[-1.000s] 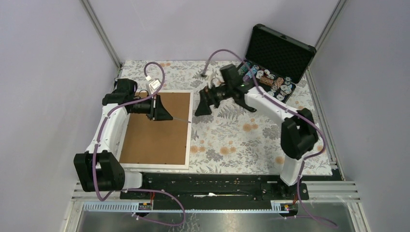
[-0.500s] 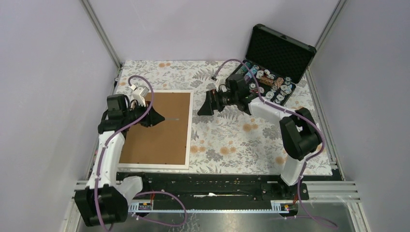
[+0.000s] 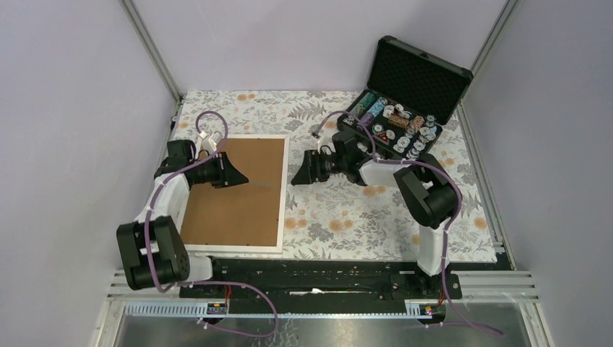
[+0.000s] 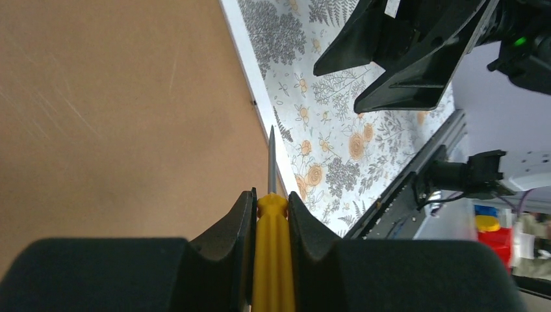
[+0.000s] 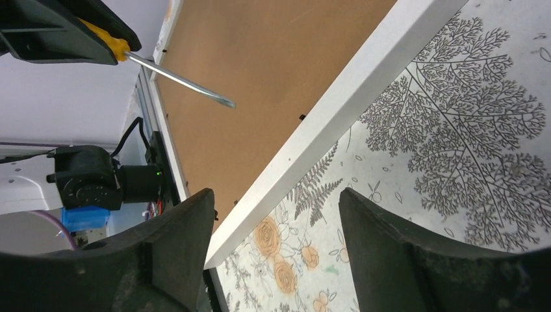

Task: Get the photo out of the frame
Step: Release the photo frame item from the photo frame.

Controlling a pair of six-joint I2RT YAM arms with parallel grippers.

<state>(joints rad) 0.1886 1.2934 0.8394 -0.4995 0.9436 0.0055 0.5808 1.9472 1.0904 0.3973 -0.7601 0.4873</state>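
Note:
The frame (image 3: 284,195) lies face down at the table's left, its brown fibreboard back (image 3: 231,202) up inside a narrow white border. The photo is hidden beneath the backing. My left gripper (image 3: 233,176) is over the upper half of the back, shut on a yellow-handled screwdriver (image 4: 273,260). Its thin metal shaft (image 4: 271,162) points towards the frame's right border (image 4: 250,71). My right gripper (image 3: 298,176) is open and empty just right of that border; in the right wrist view (image 5: 276,214) the border (image 5: 351,97) runs between its jaws, and the screwdriver (image 5: 175,78) shows above the back.
An open black foam-lined case (image 3: 416,79) of poker chips stands at the back right. A floral cloth (image 3: 361,210) covers the table. Metal posts and purple walls close in the left, back and right sides.
My left gripper has drawn slightly left over the frame's back, still holding the screwdriver. My right gripper has come down beside the frame's right edge.

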